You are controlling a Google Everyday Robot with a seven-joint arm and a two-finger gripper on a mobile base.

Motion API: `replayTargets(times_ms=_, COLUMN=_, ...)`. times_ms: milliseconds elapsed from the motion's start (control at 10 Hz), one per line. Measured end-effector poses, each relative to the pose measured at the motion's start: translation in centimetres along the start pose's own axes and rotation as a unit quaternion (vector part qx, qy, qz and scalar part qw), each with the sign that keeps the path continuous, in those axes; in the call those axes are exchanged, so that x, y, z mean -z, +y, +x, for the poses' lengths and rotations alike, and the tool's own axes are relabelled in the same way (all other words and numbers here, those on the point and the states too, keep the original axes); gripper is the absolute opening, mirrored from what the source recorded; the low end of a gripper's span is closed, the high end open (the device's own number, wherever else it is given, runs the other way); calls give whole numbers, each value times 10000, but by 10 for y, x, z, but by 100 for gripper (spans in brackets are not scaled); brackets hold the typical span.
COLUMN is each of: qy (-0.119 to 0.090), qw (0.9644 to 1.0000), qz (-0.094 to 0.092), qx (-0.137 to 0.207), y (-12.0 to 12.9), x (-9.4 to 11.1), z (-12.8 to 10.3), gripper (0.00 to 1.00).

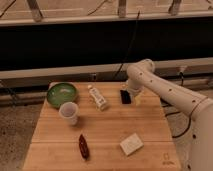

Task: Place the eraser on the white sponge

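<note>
The eraser [125,96] is a small flat black block on the far right part of the wooden table [50,140]. The gripper [134,97] hangs at the end of the white arm, right beside the eraser on its right side, but still well above it. The white sponge [131,144] is a pale cream block lying near the table's front right, well in front of the eraser and apart from the gripper.
A green bowl [62,93] sits at the back left. A white cup [68,113] stands in front of it. A white bottle [98,97] lies at the back middle. A dark reddish-brown elongated object [83,146] lies near the front.
</note>
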Motion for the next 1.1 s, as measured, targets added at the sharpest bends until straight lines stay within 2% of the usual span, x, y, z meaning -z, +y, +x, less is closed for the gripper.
replayTargets(times_ms=1100, qy=-222, qw=9992, qz=-320, qx=80, y=-9, x=-31, z=14, gripper=80)
